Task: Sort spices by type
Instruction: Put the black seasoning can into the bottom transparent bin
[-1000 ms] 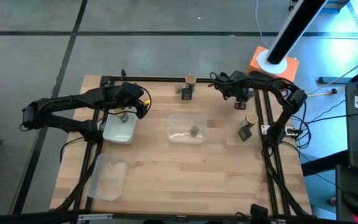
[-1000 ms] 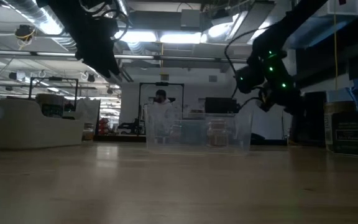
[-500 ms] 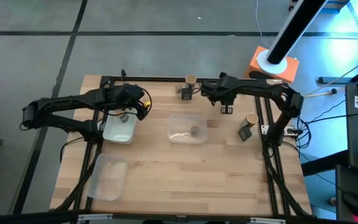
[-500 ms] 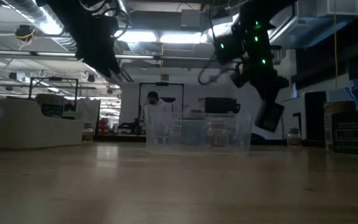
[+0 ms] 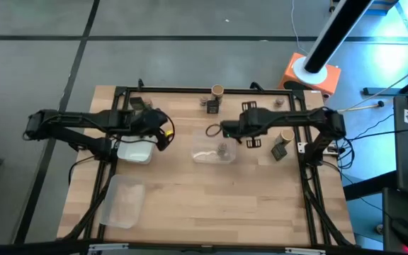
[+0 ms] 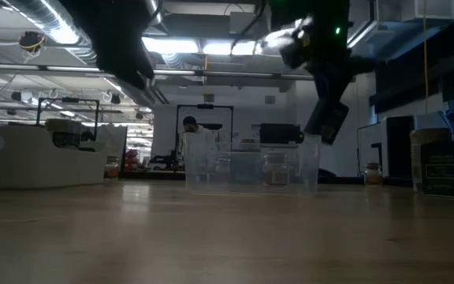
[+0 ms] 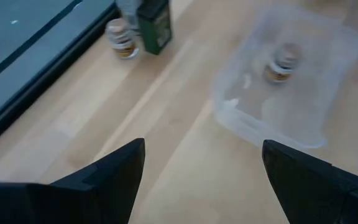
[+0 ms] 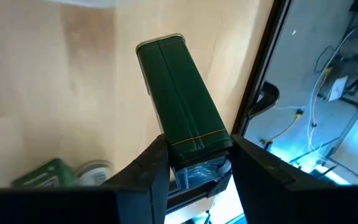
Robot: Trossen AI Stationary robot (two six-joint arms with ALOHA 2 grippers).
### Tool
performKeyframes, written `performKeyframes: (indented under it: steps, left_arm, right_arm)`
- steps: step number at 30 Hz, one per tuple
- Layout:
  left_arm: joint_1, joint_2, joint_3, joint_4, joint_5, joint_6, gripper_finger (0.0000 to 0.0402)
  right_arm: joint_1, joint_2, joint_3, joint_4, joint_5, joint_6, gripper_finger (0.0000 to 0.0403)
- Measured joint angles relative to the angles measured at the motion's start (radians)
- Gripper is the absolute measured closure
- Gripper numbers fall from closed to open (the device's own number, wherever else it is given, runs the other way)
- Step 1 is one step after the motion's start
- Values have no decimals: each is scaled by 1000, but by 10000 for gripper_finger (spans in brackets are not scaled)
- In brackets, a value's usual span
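Pale wooden table with a black frame along its edges, standing on a grey floor crossed by dark lines.

Two clear trays and a white one on the wood: one mid-table with a small round jar inside; the white one toward the left side, partly under the left arm; one nearer the front left corner.

Right gripper held above the table just beside the middle tray's right edge, jaws closed onto the end of a dark green packet. In the low view the packet hangs tilted, clear of the surface.

Left gripper over bare wood just right of the left tray, fingers spread wide, nothing between them.

Back edge of the table: a tan-topped jar with a dark packet just in front of it. Right side: another tan-topped jar beside a green packet.

Off the table's back right corner, an orange box and a black pole on the floor.

Low view looks into a large workshop: bright ceiling strip lights, the white tray at left, a person standing far behind the middle tray.
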Motion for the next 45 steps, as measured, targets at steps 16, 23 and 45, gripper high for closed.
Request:
performKeyframes:
  steps: [16,23,45]
  left_arm:
    - [-353,98,1,127,-46,-78,94]
    - [-463,201,1,317,-103,-55,94]
    - [-499,521,166,500,-145,-49,94]
  right_arm:
    - [333,0,157,18,-98,341,259]
    - [408,9,157,233,-114,367,258]
    - [457,177,155,525,-161,389,258]
